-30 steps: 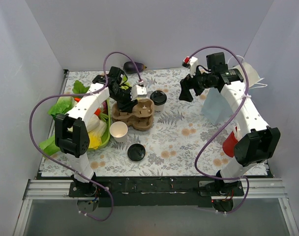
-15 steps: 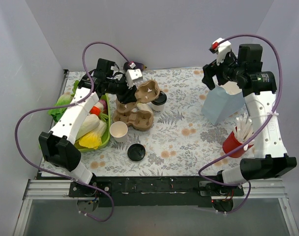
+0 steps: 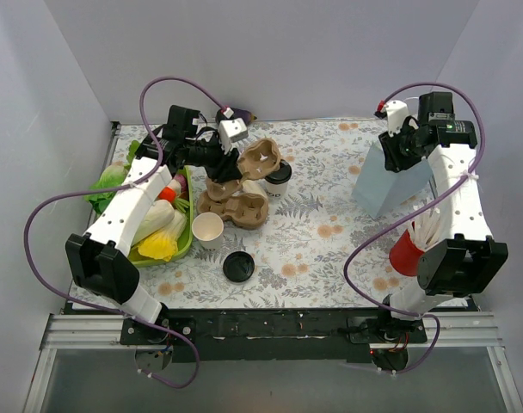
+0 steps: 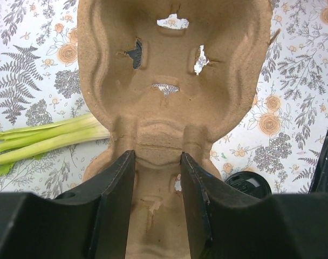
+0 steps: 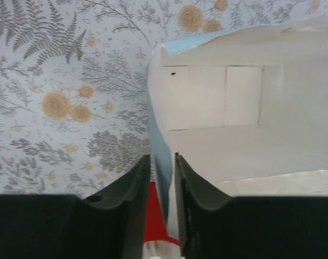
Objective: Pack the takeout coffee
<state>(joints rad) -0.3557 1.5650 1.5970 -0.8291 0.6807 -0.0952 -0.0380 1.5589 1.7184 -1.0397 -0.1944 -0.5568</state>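
Near the front edge of the worktop (image 3: 330, 249), a loose black lid (image 3: 238, 267) is seen lying flat, and a white cup with no lid (image 3: 208, 229) is stood just behind it. To the left, a green dish (image 3: 184, 243) is filled with vegetables. To the right, a red cup (image 3: 405, 255) is stuffed with white sticks. Further back, a brown cup tray (image 3: 236, 208) is laid on the worktop. The takeout coffee (image 3: 278, 174) is stood upright on the worktop, just beside that tray's far right corner. A second brown tray (image 3: 260, 159) is held up, tilted, pinched between the left fingers (image 4: 118, 194). One wall of a blue paper bag (image 3: 384, 185) is about to be pinched at its open top between the right fingers (image 5: 137, 186).
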